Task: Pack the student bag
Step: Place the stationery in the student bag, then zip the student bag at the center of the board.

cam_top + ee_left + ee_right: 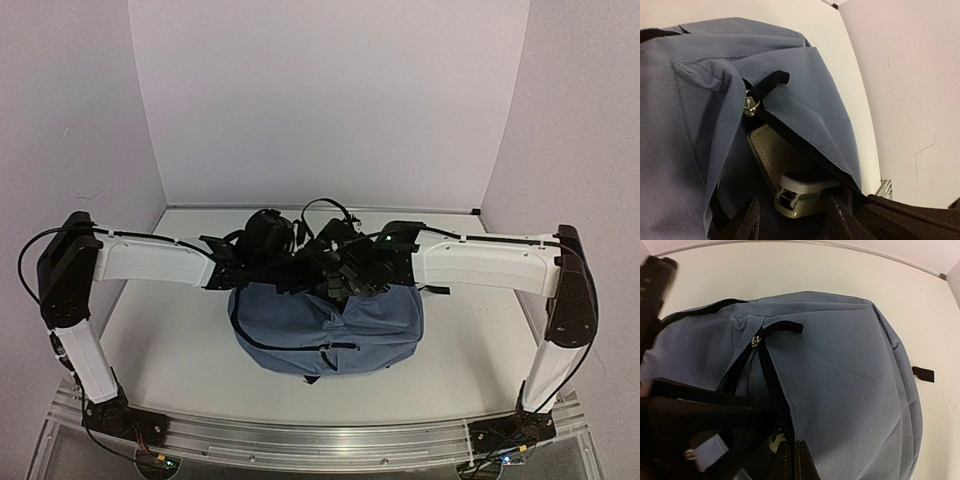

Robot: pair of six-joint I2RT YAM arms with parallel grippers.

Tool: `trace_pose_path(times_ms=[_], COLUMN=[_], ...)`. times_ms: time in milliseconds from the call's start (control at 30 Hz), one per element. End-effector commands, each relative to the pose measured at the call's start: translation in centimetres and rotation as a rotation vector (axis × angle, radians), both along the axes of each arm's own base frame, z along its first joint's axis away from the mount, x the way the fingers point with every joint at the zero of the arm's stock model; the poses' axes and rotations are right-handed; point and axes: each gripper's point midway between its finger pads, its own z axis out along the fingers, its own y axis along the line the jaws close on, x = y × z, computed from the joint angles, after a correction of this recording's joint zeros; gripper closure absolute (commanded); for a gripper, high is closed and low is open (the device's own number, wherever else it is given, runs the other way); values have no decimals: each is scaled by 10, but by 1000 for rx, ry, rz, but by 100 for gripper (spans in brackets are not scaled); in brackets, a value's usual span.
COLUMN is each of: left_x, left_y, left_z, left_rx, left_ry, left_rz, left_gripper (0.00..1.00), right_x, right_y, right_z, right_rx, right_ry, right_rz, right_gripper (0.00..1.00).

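The slate-blue student bag lies in the middle of the table with its main zipper open. In the left wrist view, my left gripper is open and reaches into the bag's opening. A grey stapler-like object lies between its fingers on a beige stitched case. I cannot tell if the fingers touch the object. My right gripper is shut on the bag's zipper edge and holds the flap up. A metal zipper pull with a black tab sits at the end of the opening.
Both arms meet over the far end of the bag, the left gripper beside the right gripper. A black strap end sticks out at the bag's side. White walls enclose the table. An aluminium rail runs along the near edge.
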Motion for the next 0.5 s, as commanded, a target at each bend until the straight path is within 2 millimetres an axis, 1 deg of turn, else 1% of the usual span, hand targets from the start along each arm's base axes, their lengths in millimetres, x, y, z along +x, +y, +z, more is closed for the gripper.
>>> trace_pose_path(times_ms=[0, 167, 233, 300, 367, 400, 467], left_x=[-7, -16, -15, -16, -16, -17, -17], left_y=[36, 60, 67, 68, 65, 63, 60], left_z=[19, 12, 9, 5, 1, -1, -6], left_rx=[43, 89, 112, 128, 136, 135, 133], left_ry=[-33, -11, -14, -4, 11, 20, 32], left_rz=[89, 133, 158, 152, 137, 128, 116], left_gripper=[53, 50, 46, 41, 39, 39, 46], right_x=[0, 0, -1, -1, -2, -2, -3], right_y=[-6, -2, -1, 0, 1, 1, 3], right_z=[34, 32, 31, 29, 28, 27, 27], right_rx=[78, 89, 92, 94, 97, 99, 108], right_ry=[-56, -46, -43, -39, -34, -31, -28], right_rz=[-21, -14, -10, -7, -3, -1, 2], right_gripper=[100, 100, 100, 100, 100, 100, 100])
